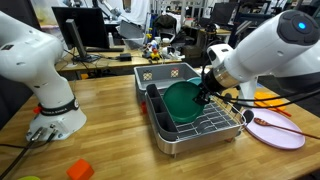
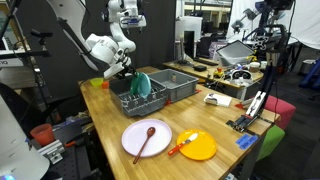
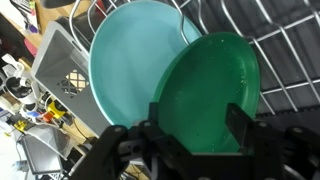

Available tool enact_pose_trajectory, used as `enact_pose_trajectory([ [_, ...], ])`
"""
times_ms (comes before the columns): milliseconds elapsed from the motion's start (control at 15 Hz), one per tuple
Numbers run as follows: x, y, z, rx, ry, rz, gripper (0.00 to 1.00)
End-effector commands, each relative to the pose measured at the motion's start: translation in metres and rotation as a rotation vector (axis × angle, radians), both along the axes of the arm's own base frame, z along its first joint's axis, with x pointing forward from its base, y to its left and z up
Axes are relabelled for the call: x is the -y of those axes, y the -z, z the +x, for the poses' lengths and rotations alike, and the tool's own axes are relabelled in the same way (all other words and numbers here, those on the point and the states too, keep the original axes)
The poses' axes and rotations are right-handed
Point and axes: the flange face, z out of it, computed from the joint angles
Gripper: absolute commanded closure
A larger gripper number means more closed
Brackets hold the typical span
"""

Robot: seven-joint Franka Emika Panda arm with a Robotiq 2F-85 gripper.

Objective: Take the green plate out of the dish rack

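The green plate [image 3: 205, 85] stands on edge in the dish rack [image 1: 215, 125], just in front of a lighter teal plate [image 3: 130, 60]. It also shows in both exterior views [image 1: 183, 100] [image 2: 140, 85]. My gripper [image 3: 200, 110] hangs over the plate's rim, with one black finger on each side of it. The fingers are wide apart and open, and I cannot see them pressing on the plate. In both exterior views the gripper [image 1: 205, 88] [image 2: 126, 72] is at the plate's upper edge above the rack [image 2: 130, 103].
A grey perforated bin [image 1: 165, 73] [image 2: 178, 82] [image 3: 62, 65] stands right behind the rack. A pale pink plate [image 1: 275, 130] [image 2: 145, 138] with a wooden spoon lies on the wooden table. An orange plate [image 2: 198, 146] lies near it. The rack has a black utensil holder [image 1: 155, 100].
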Motion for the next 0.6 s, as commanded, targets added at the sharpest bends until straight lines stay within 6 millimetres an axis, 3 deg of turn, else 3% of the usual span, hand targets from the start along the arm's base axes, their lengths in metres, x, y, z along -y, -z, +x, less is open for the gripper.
enact_pose_trajectory([
  [0,-0.0036,-0.0007,0.0028,0.032,0.003,-0.007,0.58],
  [333,-0.0018,-0.0023,0.0043,0.037,0.013,0.0,0.95],
  [533,-0.0013,-0.0051,0.005,0.039,0.016,0.011,1.0],
])
